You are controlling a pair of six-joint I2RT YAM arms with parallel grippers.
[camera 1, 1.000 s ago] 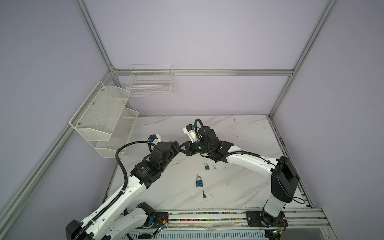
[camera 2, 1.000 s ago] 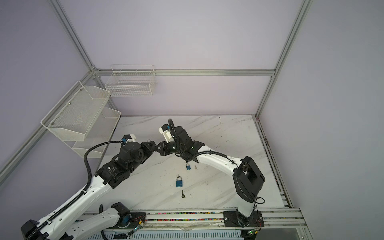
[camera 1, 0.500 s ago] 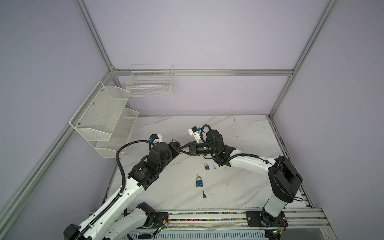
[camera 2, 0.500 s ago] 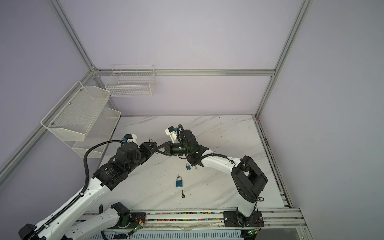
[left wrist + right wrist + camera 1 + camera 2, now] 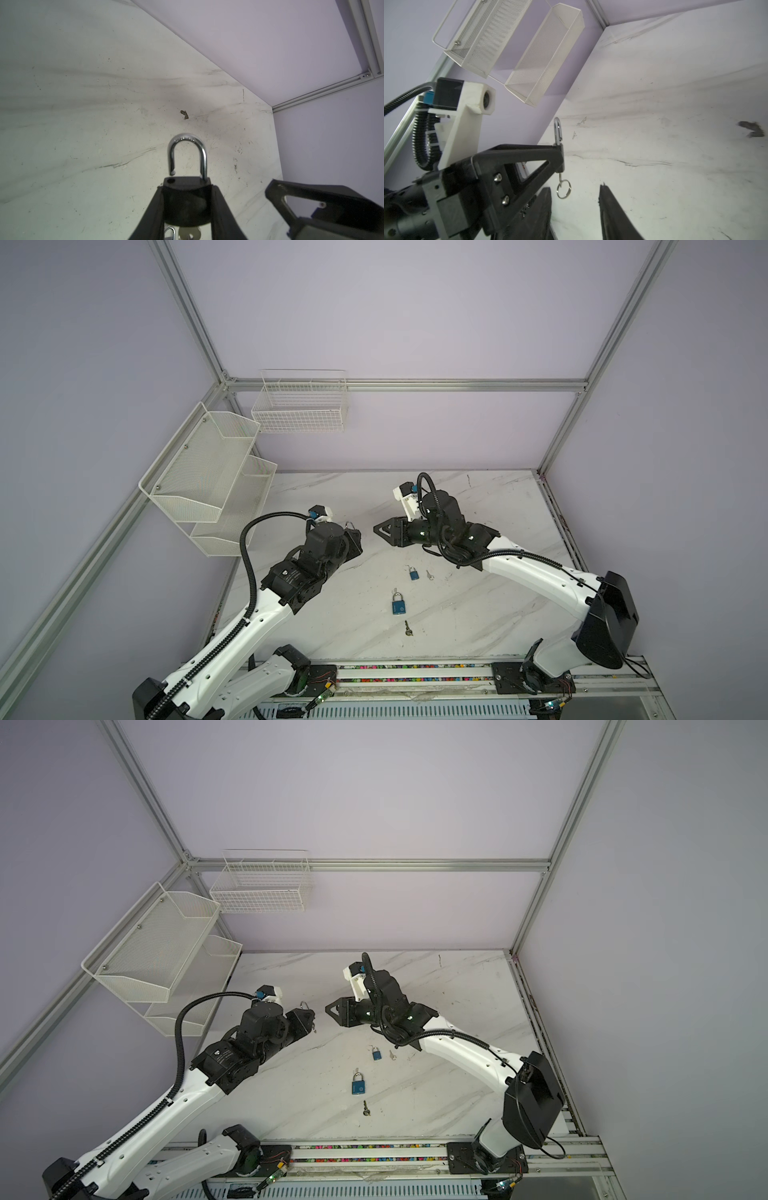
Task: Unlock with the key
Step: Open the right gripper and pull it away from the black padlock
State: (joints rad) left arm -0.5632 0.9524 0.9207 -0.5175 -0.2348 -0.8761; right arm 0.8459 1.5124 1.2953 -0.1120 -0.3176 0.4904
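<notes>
padlock (image 5: pixel 185 199) gripped in left claw (image 5: pixel 187 188) | key (image 5: pixel 560 176) hangs below | right claw (image 5: pixel 574 188) parted, empty, beside

Taking the left pincer's (image 5: pixel 187 188) reach as twelve o'clock, its two black fingers (image 5: pixel 153 212) clamp the dark body of a padlock (image 5: pixel 187 204). The silver shackle (image 5: pixel 187 138) stands at twelve, one leg seated and the other lifted clear of its hole. A silver ring (image 5: pixel 170 232) shows at six. The right pincer (image 5: pixel 278 188) sits near four, apart from the padlock. Beyond, a dark mark (image 5: pixel 184 114) blots the marble worktop (image 5: pixel 83 104).
</notes>
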